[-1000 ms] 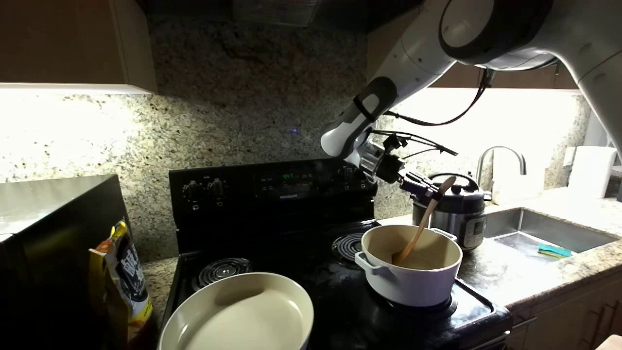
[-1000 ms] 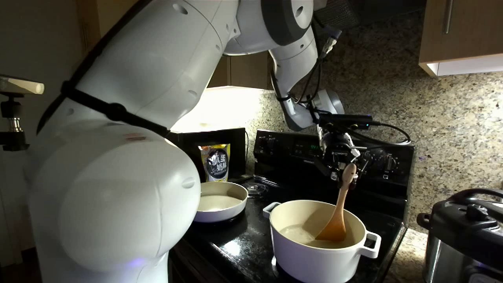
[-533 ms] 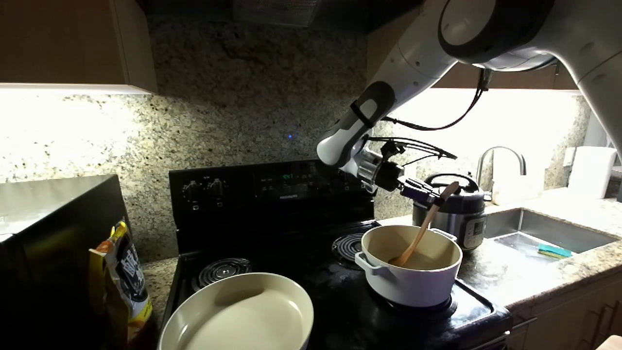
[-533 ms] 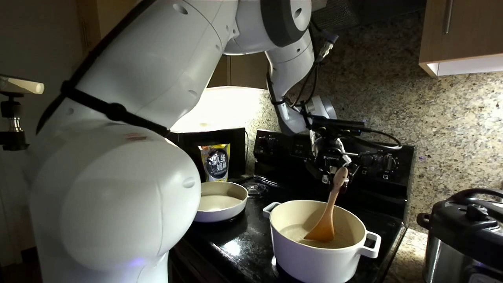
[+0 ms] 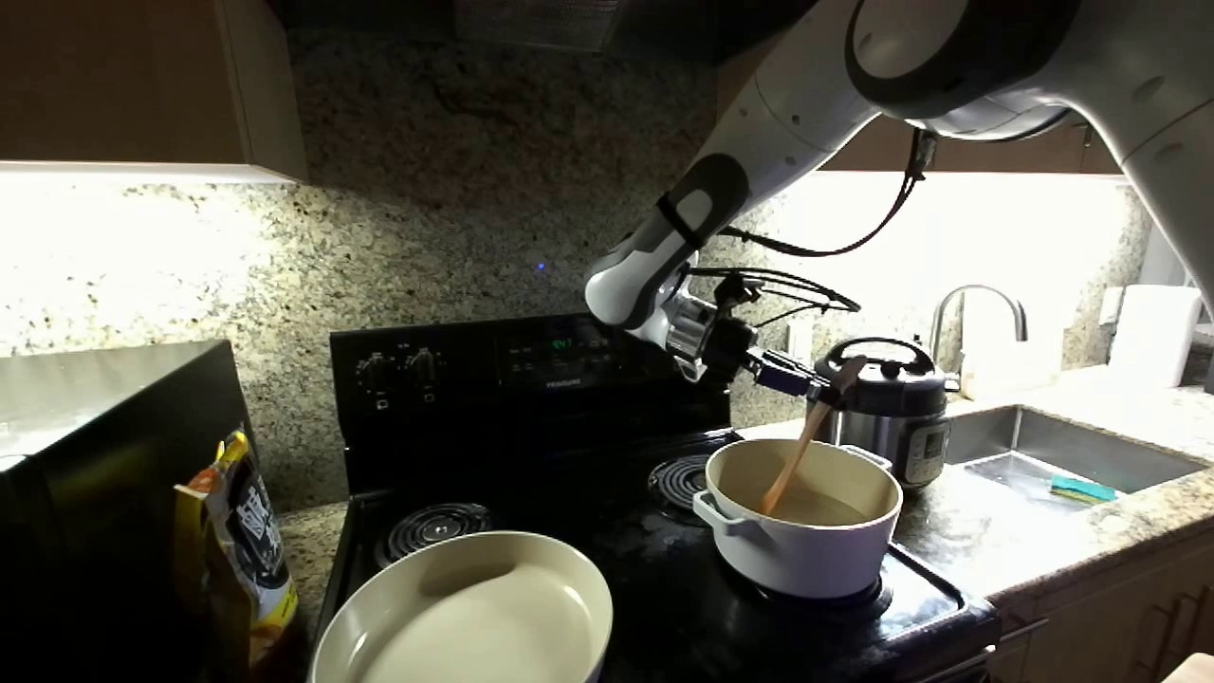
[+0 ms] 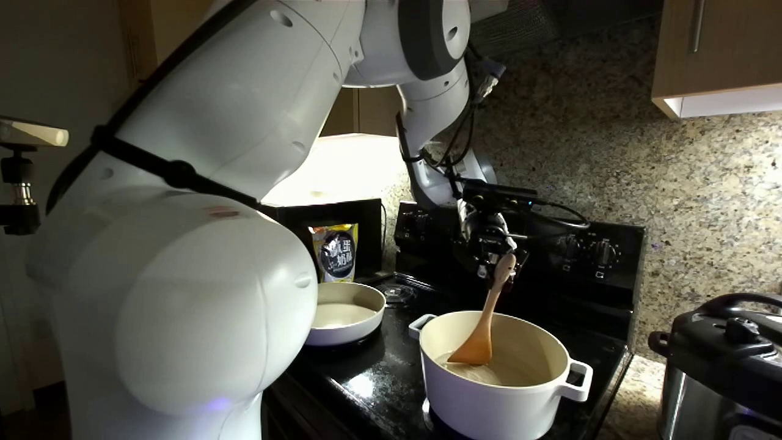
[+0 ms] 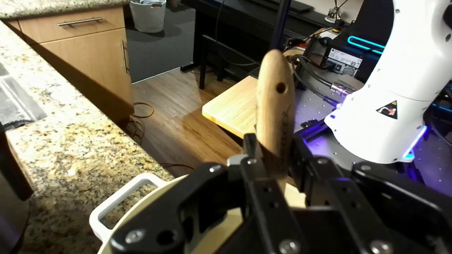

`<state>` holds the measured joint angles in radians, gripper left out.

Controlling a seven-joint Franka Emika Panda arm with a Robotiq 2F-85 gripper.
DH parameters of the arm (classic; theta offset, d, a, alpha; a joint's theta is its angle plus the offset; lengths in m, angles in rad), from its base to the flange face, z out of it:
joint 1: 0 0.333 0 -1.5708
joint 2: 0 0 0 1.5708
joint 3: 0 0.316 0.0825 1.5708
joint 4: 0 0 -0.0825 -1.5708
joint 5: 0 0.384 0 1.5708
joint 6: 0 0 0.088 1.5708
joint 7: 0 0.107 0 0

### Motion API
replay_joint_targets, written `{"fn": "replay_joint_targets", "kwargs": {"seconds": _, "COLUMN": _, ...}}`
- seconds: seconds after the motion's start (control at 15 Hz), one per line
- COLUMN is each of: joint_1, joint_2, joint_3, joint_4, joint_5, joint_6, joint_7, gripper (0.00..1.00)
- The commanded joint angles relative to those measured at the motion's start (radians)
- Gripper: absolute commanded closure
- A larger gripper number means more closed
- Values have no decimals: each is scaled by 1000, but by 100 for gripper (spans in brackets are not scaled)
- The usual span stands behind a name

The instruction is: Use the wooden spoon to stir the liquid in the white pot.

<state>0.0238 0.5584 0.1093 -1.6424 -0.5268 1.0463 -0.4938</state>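
Observation:
My gripper [image 7: 275, 151] is shut on the upper handle of the wooden spoon [image 7: 275, 102]; the holed handle end sticks up past the fingertips. In both exterior views the gripper [image 5: 835, 391] [image 6: 500, 280] is above the rim of the white pot [image 5: 806, 560] [image 6: 489, 406]. The spoon [image 5: 795, 460] [image 6: 487, 308] slants down into the pot, with its blade at the tan liquid [image 6: 492, 374], near the pot's left wall in an exterior view. The blade's lowest edge is hidden in the liquid. In the wrist view part of the pot's side handle [image 7: 122, 197] shows.
A wide shallow cream-white bowl [image 5: 484, 621] [image 6: 345, 333] stands on the stove. A black-and-steel cooker [image 5: 882, 427] [image 6: 724, 366] stands on the counter close to the pot. The stove's back panel [image 5: 531, 379] rises behind. A sink [image 5: 1053, 446] and a snack bag [image 5: 251, 550] also show.
The gripper and spoon have moved left in both exterior views. The spoon's blade has swept across the pot toward its left wall. The pot has not moved.

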Motion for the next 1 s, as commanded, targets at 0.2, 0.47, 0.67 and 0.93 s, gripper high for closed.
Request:
{"fn": "replay_joint_targets", "kwargs": {"seconds": 0.2, "joint_1": -56, "joint_2": 3, "joint_3": -55, "joint_4": 47, "joint_5": 35, "joint_6": -59, "joint_7": 26, "gripper": 91}}
{"fn": "replay_joint_targets", "kwargs": {"seconds": 0.47, "joint_1": -86, "joint_2": 6, "joint_3": -73, "joint_4": 23, "joint_5": 3, "joint_6": -98, "joint_7": -7, "gripper": 91}}
{"fn": "replay_joint_targets", "kwargs": {"seconds": 0.67, "joint_1": -81, "joint_2": 39, "joint_3": -47, "joint_4": 15, "joint_5": -39, "joint_6": -149, "joint_7": -68, "gripper": 91}}
{"fn": "replay_joint_targets", "kwargs": {"seconds": 0.93, "joint_1": -52, "joint_2": 99, "joint_3": 12, "joint_4": 49, "joint_5": -105, "joint_6": -207, "joint_7": -171, "gripper": 91}}
